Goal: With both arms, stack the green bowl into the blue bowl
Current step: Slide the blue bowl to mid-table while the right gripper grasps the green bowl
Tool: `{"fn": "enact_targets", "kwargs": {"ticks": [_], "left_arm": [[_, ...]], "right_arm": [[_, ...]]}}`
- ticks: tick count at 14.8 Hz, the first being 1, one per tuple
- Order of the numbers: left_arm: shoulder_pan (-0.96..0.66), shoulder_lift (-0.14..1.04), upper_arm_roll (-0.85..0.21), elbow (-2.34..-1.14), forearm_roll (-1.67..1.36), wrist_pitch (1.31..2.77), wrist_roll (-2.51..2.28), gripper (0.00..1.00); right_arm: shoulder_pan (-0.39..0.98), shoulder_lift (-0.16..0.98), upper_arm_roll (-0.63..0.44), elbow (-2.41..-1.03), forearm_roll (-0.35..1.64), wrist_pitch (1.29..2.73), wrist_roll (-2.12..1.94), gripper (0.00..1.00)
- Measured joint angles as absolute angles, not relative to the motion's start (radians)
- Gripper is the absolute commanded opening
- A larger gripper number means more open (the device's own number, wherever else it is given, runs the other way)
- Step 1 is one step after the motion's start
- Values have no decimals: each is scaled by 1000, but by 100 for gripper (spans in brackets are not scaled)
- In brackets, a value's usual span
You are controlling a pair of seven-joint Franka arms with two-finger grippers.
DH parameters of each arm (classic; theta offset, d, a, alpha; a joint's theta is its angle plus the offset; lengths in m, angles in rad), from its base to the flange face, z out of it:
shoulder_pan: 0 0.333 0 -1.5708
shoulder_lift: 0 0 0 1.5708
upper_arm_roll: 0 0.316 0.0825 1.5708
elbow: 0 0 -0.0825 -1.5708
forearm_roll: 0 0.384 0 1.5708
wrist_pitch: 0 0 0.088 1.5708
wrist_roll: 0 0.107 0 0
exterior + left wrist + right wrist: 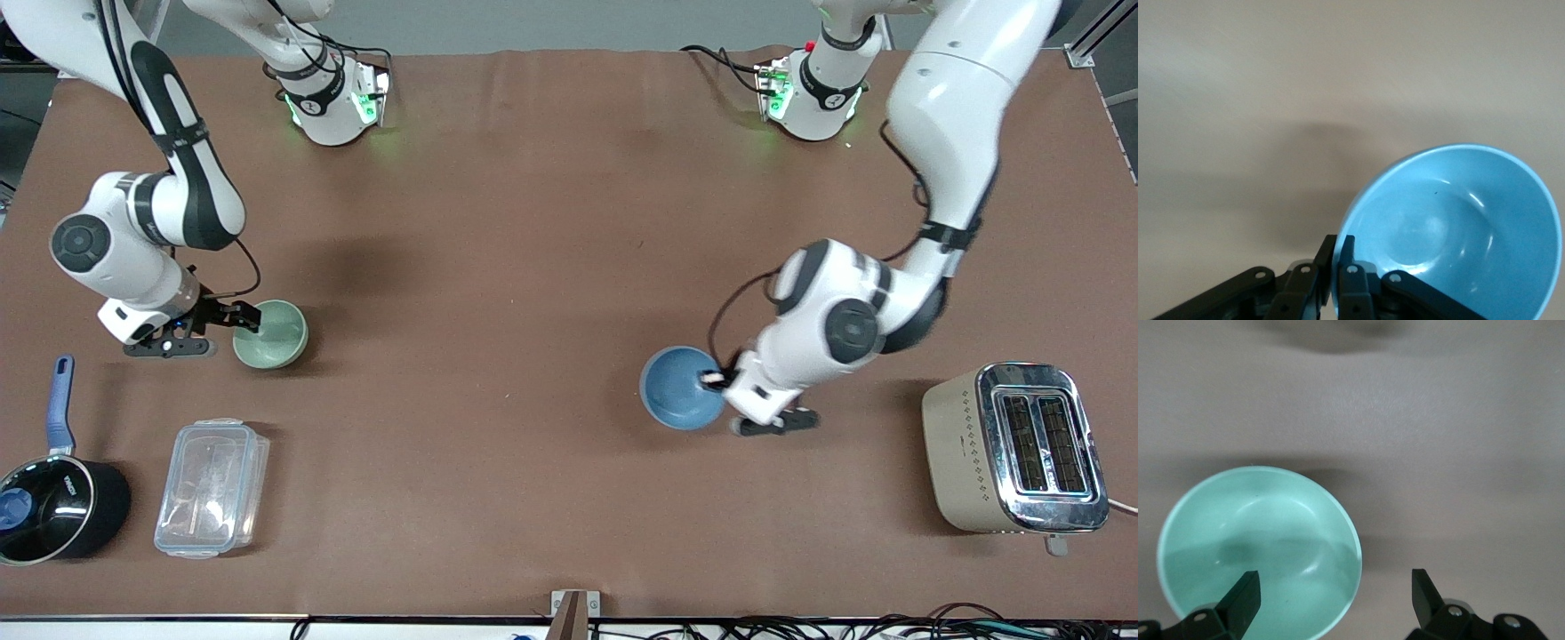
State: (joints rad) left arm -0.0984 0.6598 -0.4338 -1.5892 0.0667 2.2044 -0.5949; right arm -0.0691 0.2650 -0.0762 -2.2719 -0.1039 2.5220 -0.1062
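Left pincer (pixel 1335 267): fingers are pressing together on the rim of the blue bowl (pixel 682 388), one inside the wall and one outside, as the left wrist view shows; the grip is sitting at the rim edge toward the toaster (pixel 1013 449).

Blue bowl: it is hanging clear of the tabletop (pixel 533 267), tilting somewhat in the left wrist view.

Right pincer (pixel 1335 593): fingers are standing wide apart, one over the inside of the green bowl (pixel 270 333), the other outside its wall, so the rim is lying between them unclamped.

Green bowl: it is resting upright on the tabletop, farther from the front camera than the clear lidded container (pixel 212 487) and the black saucepan (pixel 55 507).

Deciding relation: taking the blue bowl as landmark, the green bowl is lying well apart from it toward the right arm's end of the tabletop, slightly farther from the front camera.

Judgement: the right arm is nearer the green bowl and is needing to close on its rim first; then the gap between the bowls is needing closing.

Risk: a rim pinch is letting a smooth bowl swing or slip.
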Motion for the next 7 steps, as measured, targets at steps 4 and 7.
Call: {"fn": "enact_targets", "kwargs": {"ticks": [4, 7], "left_arm": [[-288, 730, -427, -1593, 67, 2319, -758, 3], [-395, 789, -396, -1593, 67, 2429, -844, 25]], "right_arm": [[-72, 314, -76, -2294, -104, 2596, -106, 60], [-85, 321, -76, -2302, -104, 2602, -106, 15]]}}
